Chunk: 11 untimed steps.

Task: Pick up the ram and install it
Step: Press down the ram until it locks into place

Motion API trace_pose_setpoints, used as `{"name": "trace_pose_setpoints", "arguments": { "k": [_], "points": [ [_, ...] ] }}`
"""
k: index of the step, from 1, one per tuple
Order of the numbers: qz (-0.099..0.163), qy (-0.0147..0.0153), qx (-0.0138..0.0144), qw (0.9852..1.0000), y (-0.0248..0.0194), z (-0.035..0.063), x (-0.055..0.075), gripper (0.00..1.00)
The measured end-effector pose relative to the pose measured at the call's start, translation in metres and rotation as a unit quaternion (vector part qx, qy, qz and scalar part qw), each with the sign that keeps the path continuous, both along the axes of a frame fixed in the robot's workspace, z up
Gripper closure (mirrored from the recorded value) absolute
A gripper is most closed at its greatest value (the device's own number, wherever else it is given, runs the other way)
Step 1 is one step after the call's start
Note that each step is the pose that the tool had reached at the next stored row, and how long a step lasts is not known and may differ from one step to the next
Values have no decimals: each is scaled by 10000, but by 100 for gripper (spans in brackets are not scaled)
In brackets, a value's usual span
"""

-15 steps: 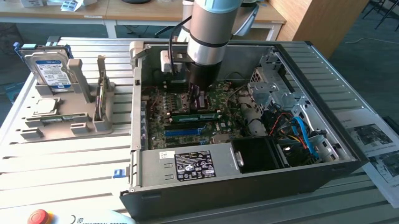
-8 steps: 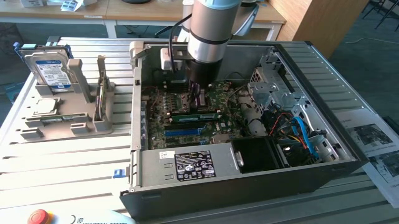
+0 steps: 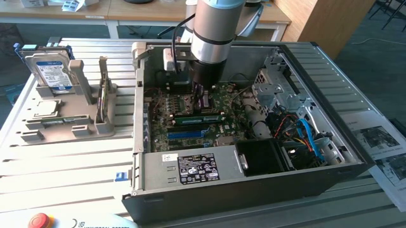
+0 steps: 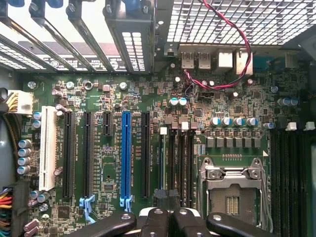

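The jaws are closed together, nothing gripped; the gripper [image 4: 168,222] is held over the motherboard [image 4: 148,148]. The ram [image 3: 199,118] is seen lying in its slot, judged installed.

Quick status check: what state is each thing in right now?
Gripper: shut, low over the motherboard.
Ram: on the motherboard under the gripper; seating unclear.
Case: open, on its side.
Blue slot: empty.
Processor socket: empty.
Hard drive: upright in its stand.
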<state>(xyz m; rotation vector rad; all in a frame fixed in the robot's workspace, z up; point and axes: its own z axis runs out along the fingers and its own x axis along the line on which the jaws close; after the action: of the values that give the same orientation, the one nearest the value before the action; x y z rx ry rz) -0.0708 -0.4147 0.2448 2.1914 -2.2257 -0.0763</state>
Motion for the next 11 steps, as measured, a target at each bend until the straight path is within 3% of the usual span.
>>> {"name": "trace_pose_setpoints", "arguments": {
  "k": [11],
  "points": [
    [0,0,0,10000,0,94,1,90]
  ]
}}
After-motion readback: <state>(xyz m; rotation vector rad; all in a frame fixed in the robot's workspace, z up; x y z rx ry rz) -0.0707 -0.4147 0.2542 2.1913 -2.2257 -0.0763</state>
